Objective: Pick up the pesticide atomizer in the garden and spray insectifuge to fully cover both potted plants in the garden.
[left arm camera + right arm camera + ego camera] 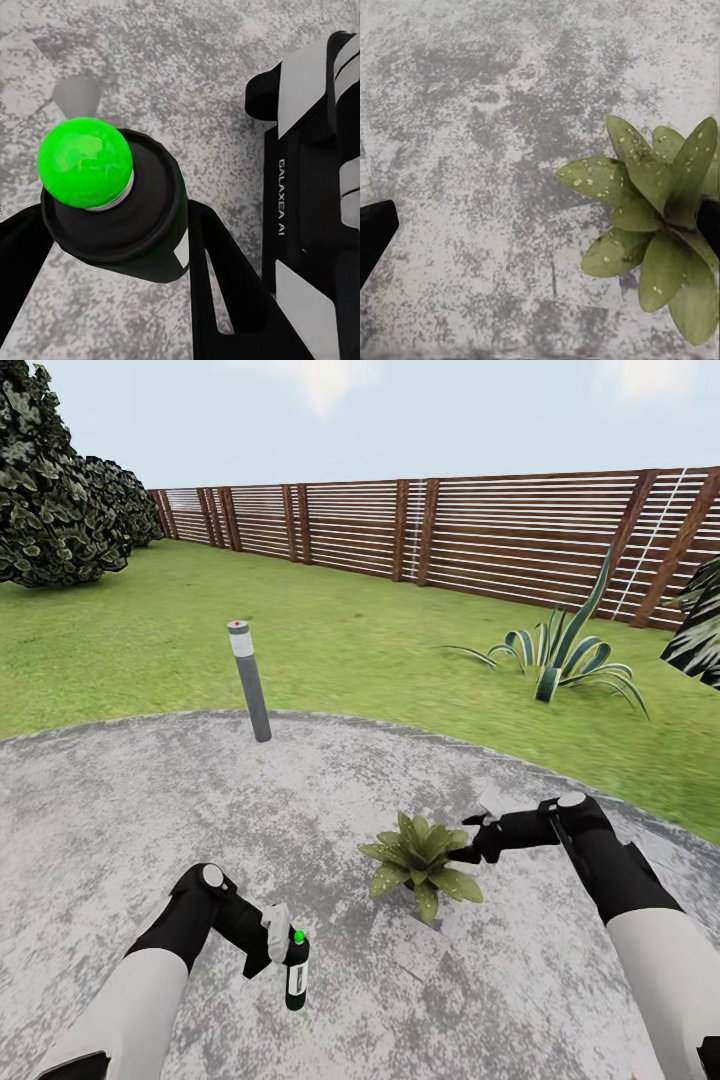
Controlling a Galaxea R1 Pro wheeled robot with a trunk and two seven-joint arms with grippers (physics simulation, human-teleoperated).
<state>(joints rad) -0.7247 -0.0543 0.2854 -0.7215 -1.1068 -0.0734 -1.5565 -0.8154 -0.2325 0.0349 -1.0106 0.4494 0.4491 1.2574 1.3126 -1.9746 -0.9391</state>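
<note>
Item 1, in hand: the slim black cylindrical pesticide atomizer (297, 972) with white label patch and green dot on top. Your left gripper (283, 950) is pinching it upright, its dark fingers (225, 292) pressed on either side of its body, over the round mottled grey paved patch (120, 830). Pick-up judged done.

Item 2, one low potted plant (420, 862), a rosette of pointed speckled green leaves, standing on the paved patch beyond and to the right of the atomizer, a short way apart. No spray is visible on it; whether any coverage exists you cannot tell.

Item 3, your right gripper (478, 840): empty, fingers spread, hovering just at the plant's right edge.

Item 4, background beyond the plant: grey lamp post (250, 682), striped spiky agave (560, 655), brown slatted wooden fence (450, 530).

Outstanding, as judged: carry the atomizer to this plant, spray it fully, then find and cover the second plant.
</note>
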